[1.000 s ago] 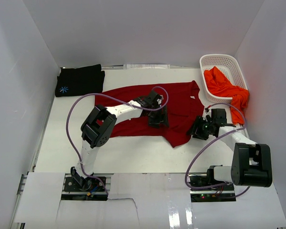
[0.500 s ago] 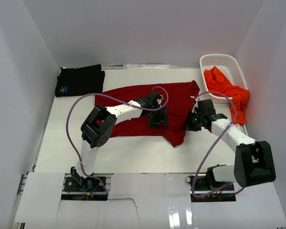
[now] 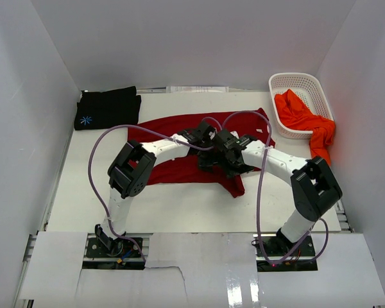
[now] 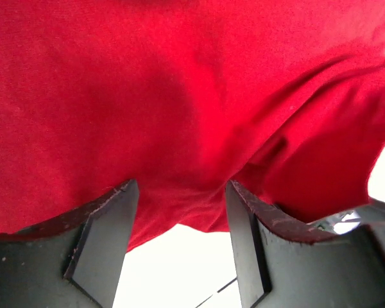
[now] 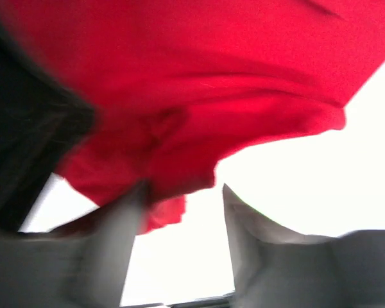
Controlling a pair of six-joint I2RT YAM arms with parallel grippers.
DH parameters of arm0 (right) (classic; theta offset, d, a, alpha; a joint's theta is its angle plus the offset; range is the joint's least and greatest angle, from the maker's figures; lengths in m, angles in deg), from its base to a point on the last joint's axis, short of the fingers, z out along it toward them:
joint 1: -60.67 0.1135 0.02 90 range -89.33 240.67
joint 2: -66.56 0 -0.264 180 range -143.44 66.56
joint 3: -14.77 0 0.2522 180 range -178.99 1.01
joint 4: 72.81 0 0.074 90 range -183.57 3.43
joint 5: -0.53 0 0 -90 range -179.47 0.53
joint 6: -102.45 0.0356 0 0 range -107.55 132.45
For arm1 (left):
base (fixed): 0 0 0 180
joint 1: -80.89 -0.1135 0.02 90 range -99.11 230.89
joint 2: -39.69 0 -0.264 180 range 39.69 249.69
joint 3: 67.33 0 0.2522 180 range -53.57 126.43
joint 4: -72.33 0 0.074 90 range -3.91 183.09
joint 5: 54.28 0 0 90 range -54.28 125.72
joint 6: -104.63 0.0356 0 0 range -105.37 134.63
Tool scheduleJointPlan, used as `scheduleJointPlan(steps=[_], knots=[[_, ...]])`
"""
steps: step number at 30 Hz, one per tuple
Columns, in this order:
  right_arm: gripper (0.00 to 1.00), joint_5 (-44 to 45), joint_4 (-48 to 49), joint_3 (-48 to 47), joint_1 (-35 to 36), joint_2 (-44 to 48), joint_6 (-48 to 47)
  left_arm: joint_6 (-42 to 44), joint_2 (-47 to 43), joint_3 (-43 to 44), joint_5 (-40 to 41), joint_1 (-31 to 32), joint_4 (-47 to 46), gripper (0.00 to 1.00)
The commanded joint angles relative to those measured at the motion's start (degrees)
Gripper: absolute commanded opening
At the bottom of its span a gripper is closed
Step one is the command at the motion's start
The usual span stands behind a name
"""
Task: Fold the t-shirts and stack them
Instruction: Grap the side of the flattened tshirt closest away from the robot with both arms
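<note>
Jaws of the left gripper (image 4: 179,186) and right gripper (image 5: 183,192) stand apart over the dark red t-shirt (image 3: 179,123) (neither clamps cloth).

The white tubular left arm (image 3: 160,149) and matching right arm (image 3: 279,160) have bulky black joint housings (image 3: 131,170) and trailing purple cables (image 3: 91,168). The left pincer (image 4: 179,192) has flat, dark grey wedge fingers (image 4: 102,244).

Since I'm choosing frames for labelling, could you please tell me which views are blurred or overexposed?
Right wrist: motion-blurred, tool fingers smeared, table blown out white. Left wrist: sharp on the dark red t-shirt and left fingers. Top external: crisp, evenly lit, slight glare at the near edge.
</note>
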Motion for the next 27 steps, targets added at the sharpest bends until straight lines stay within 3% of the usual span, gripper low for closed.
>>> scheduleJointPlan(steps=[1,2,3,8,12,15,19,23,27], knots=[[0.65,5.6,-4.0,-0.6,2.9,0.8,0.3,1.1,1.9,-1.9,1.8,1.6,2.9,0.71],[0.77,4.4,-3.2,-0.3,2.9,3.4,0.5,1.1,1.9,-1.9,1.7,1.6,2.9,0.71],[0.83,3.1,-2.5,0.2,2.6,4.9,0.5,1.1,1.9,-1.9,1.7,1.6,2.9,0.72],[0.84,-9.7,4.6,5.6,-4.6,16.3,0.2,1.0,2.0,-1.9,1.5,1.6,2.9,0.71],[0.78,-20.6,9.9,11.7,-16.2,22.1,-1.4,1.0,2.0,-1.9,1.5,1.6,2.9,0.71],[0.75,-25.3,11.8,14.9,-20.4,23.4,-2.3,0.5,1.8,-2.2,1.4,1.6,2.7,0.71],[0.69,-31.0,17.7,20.2,-23.7,25.3,-2.6,0.1,1.6,-2.2,0.3,1.5,2.1,0.71],[0.54,-38.3,25.9,26.3,-26.0,26.7,-2.7,-0.3,1.4,-2.4,-0.9,1.5,1.6,0.71],[0.52,-41.1,33.9,32.3,-27.2,27.4,-3.6,-0.3,1.2,-2.8,-1.5,1.5,1.2,0.71]])
